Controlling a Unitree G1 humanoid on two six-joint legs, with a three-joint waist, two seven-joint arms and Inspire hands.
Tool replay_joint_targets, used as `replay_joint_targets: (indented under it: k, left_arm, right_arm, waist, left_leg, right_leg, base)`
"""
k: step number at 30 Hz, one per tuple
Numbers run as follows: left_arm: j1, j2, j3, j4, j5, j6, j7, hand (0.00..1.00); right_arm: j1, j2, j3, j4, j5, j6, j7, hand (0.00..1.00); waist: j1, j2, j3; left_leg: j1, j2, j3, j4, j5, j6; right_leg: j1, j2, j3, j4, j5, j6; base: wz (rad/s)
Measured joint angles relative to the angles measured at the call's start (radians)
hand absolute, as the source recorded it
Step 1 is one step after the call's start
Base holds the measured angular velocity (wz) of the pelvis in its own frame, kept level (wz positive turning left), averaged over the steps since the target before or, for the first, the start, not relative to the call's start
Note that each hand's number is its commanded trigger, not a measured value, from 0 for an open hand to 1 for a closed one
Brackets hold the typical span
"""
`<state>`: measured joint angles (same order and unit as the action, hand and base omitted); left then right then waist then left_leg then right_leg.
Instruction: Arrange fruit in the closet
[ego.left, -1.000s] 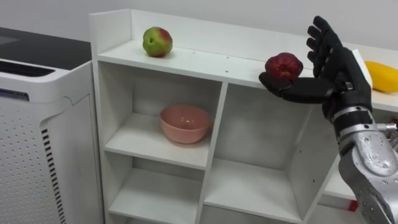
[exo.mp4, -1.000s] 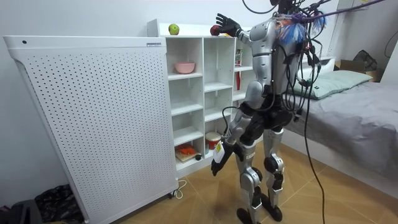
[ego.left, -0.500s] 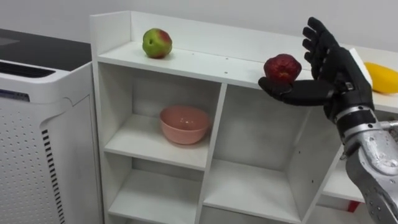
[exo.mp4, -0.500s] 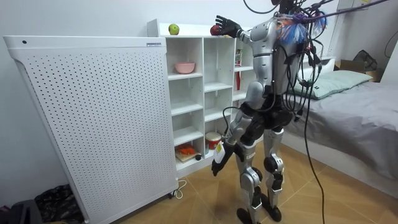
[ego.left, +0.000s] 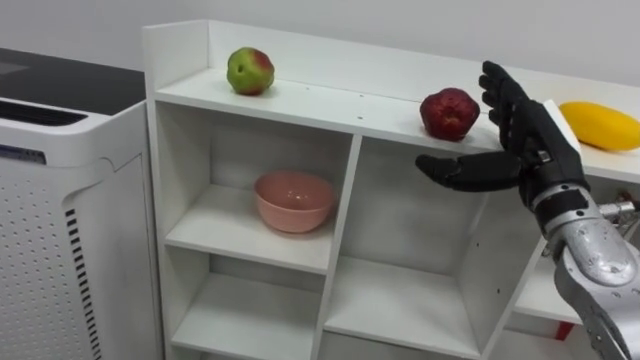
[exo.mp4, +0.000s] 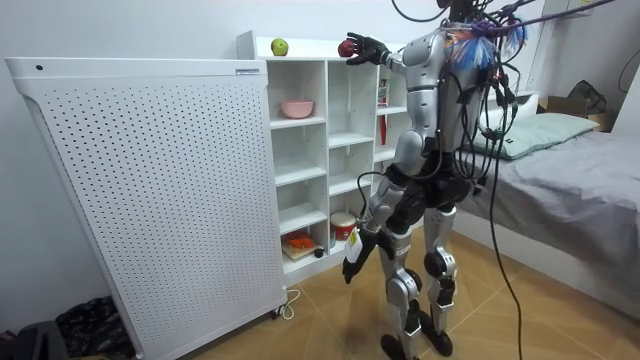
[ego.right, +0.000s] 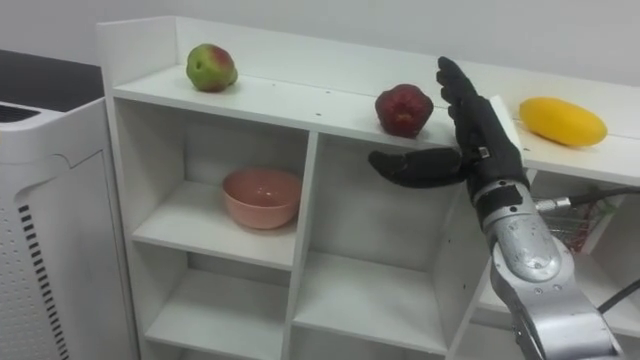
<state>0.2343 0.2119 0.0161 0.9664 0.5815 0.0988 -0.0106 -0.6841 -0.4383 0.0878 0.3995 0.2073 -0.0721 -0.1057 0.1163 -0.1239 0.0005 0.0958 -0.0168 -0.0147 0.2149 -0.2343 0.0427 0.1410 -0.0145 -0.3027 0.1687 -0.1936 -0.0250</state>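
A dark red apple (ego.left: 448, 112) sits on the top board of the white closet (ego.left: 330, 100), close to its front edge. My right hand (ego.left: 525, 135) is open just right of it, fingers straight up beside the apple and thumb stretched out below the board's edge. A green-red apple (ego.left: 250, 71) rests further left on the same board, and a yellow fruit (ego.left: 599, 126) lies to the right behind the hand. In the room view my left hand (exo.mp4: 350, 265) hangs low by my thigh as I stand facing the closet (exo.mp4: 330, 150).
A pink bowl (ego.left: 293, 200) stands in the upper left compartment. A white appliance (ego.left: 60, 200) flanks the closet's left side. In the room view a big perforated white panel (exo.mp4: 150, 190) is left of the closet and a bed (exo.mp4: 570, 190) is behind me.
The red apple has stayed on the top board. The hand has sunk slightly, its thumb now under the board's edge.
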Motion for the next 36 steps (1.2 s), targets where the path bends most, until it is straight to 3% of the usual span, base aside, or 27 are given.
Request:
replay_joint_targets:
  k: [25,26,27,28,36]
  left_arm:
    - [-0.003,0.006,-0.002,0.0,0.0,0.003,0.002,0.0]
    - [-0.003,0.006,-0.003,0.0,0.0,0.003,0.002,0.0]
    - [-0.003,0.006,-0.003,0.0,0.0,0.003,0.002,0.0]
    - [-0.003,0.006,-0.003,0.0,0.0,0.003,0.002,0.0]
    - [-0.007,0.006,-0.011,0.012,0.0,0.003,0.002,0.0]
  right_arm:
    - [-0.004,0.0,0.026,0.004,-0.018,0.0,-0.01,0.0]
    - [-0.005,0.0,0.036,0.001,-0.022,0.0,-0.01,0.51]
    - [-0.005,0.0,0.04,-0.001,-0.022,0.0,-0.011,0.6]
    - [-0.005,0.0,0.044,-0.003,-0.025,0.0,-0.011,1.0]
    - [-0.009,0.0,0.048,-0.016,-0.029,-0.005,-0.022,1.0]
  waist:
    - [0.021,0.003,-0.0009]
    - [0.021,0.003,-0.001]
    - [0.022,0.003,-0.001]
    - [0.022,0.003,-0.0012]
    - [0.024,-0.003,-0.0009]
  left_leg:
    - [-0.001,0.0,-0.004,0.008,0.0,0.0]
    - [-0.002,0.0,-0.004,0.007,0.0,-0.001]
    - [-0.002,0.0,-0.004,0.007,0.0,-0.001]
    - [-0.002,0.0,-0.004,0.007,0.0,-0.001]
    - [-0.002,-0.001,-0.005,0.006,0.0,-0.001]
  right_leg:
    - [0.003,0.0,-0.006,0.001,0.0,0.0]
    - [0.003,0.0,-0.006,0.001,0.0,0.0]
    - [0.003,0.0,-0.006,0.001,0.0,0.0]
    - [0.003,0.0,-0.006,0.001,0.0,0.0]
    - [0.004,-0.001,-0.008,0.001,0.0,0.0]
  base:
    - [0.0]
    - [0.0]
    - [0.0]
    - [0.0]
    - [0.0]
